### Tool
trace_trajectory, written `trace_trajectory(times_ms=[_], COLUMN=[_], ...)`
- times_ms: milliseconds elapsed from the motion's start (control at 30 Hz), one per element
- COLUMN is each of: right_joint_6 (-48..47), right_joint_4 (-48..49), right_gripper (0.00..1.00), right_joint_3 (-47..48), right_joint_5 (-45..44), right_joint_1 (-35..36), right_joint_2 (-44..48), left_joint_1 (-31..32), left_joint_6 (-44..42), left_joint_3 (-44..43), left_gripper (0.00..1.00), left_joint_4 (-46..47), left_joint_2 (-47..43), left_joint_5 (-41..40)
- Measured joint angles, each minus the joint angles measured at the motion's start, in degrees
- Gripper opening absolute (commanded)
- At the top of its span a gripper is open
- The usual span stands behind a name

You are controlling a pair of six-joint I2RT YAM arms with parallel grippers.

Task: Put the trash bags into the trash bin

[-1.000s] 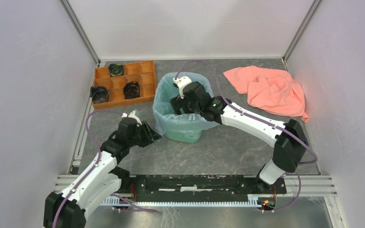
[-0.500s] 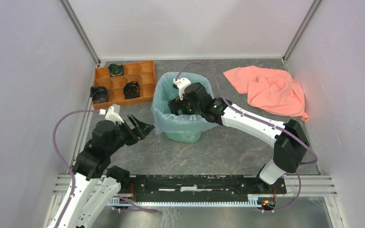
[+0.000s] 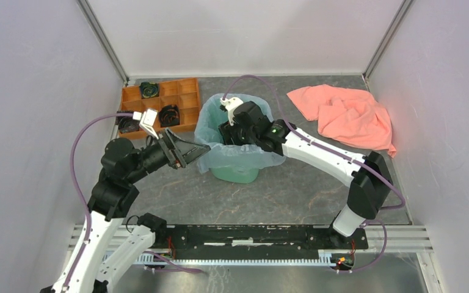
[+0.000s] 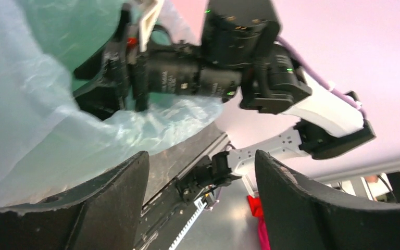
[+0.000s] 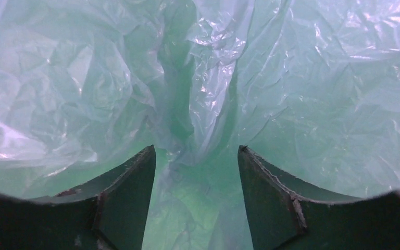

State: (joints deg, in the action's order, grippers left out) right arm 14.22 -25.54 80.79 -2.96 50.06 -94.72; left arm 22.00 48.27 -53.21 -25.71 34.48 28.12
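Inside the trash bin: the right arm reaches down through the rim, with the right jaws apart and nothing clamped between them.
Trash bag: thin, pale blue-grey plastic lines the bin and drapes over its rim. A crumpled fold rises straight ahead of the right jaws, in line with the gap between them.
Left arm: the left jaws are apart and empty, levelled at the bin's outer side. The bag's hanging skirt lies just ahead of them. Whether a tip touches the plastic cannot be told.
Table: it carries the bin between the two arms.
Salmon cloth: crumpled on the table, well apart from both sets of jaws.
Orange tray: near the left jaws, with dark round items in several compartments.
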Motion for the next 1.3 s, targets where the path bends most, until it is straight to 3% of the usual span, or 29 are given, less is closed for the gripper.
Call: trace_trajectory(times_ms=[167,267,433,533,600,933,1300], right_joint_6=[-0.1,-0.2,-0.1,-0.1,-0.1,0.8,1.4], right_joint_4=[-1.0,-1.1,-1.3,-1.3,-1.3,-0.5,2.0], right_gripper=[0.65,0.83,0.91,0.95,0.96,0.96,0.98], right_joint_3=[0.5,1.0,1.0,1.0,1.0,0.8,0.9], right_joint_5=[0.3,-0.1,-0.6,-0.5,-0.5,1.7,1.2], right_joint_1=[-0.1,-0.1,-0.2,-0.2,-0.2,-0.2,-0.9], right_joint_2=[0.0,0.0,0.0,0.0,0.0,1.4,6.4], left_joint_1=[0.8,4.1,19.1,28.3,31.3,32.9,33.3], left_joint_6=[3.4,4.3,3.9,2.3,1.2,-1.9,-1.6], left_joint_3=[0.0,0.0,-1.4,-3.5,-4.2,-1.2,1.2], left_gripper=[0.75,0.75,0.73,0.65,0.63,0.60,0.61], left_joint_4=[9.7,13.8,17.1,17.4,17.5,12.0,14.4], left_joint_2=[2.6,4.1,9.2,14.1,17.0,21.3,20.0], left_joint_5=[3.6,3.0,-3.8,-9.4,-12.9,-31.1,-32.7])
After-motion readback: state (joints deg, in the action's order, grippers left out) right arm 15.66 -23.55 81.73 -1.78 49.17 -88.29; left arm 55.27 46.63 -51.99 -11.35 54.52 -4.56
